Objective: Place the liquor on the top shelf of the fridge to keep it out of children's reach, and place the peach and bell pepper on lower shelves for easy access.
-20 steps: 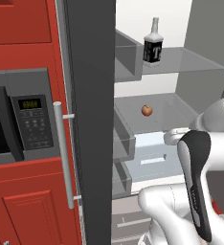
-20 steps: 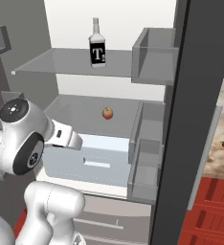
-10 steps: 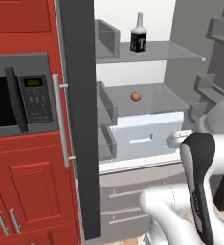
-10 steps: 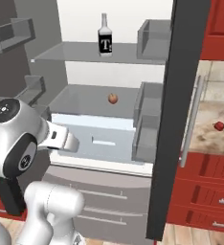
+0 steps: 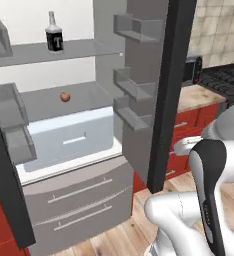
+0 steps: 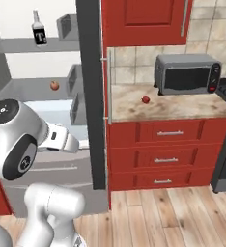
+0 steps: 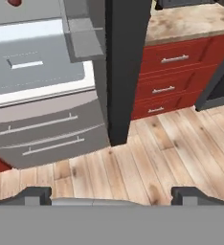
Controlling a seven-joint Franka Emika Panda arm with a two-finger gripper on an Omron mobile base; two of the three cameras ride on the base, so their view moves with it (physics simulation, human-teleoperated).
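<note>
Left base view: the fridge [image 5: 154, 90] stands open, dark grey edge of its door facing me, pale grey-white inside. The liquor [image 5: 54, 34], a small square clear bottle with black label and narrow clear neck, stands upright on the top shelf [image 5: 89, 49], a thin translucent grey glass panel. One shelf down sits the peach [image 5: 65, 96], round, orange-tan, alone on the smooth grey surface. Below it a pale blue-white crisper drawer [image 5: 71, 137] with a slim bar pull, then two grey freezer drawers [image 5: 79, 197] with long silver handles. Door bins are grey and boxy. Right base view: same bottle and peach seen past the door edge; the bell pepper [image 6: 146, 100], small, glossy, deep red, rests on the speckled beige stone counter [image 6: 182, 108], just left of a boxy grey toaster oven [image 6: 186, 73]. Red panelled drawers [image 6: 165, 157] with silver pulls sit under the counter; light wood plank floor [image 6: 173, 217]. Hand view: my gripper [image 7: 111, 195] looks down at the plank floor, its two dark finger tips spread to the far sides, fully apart, nothing between them, well clear of the fridge's lower drawers and the red cabinets.
</note>
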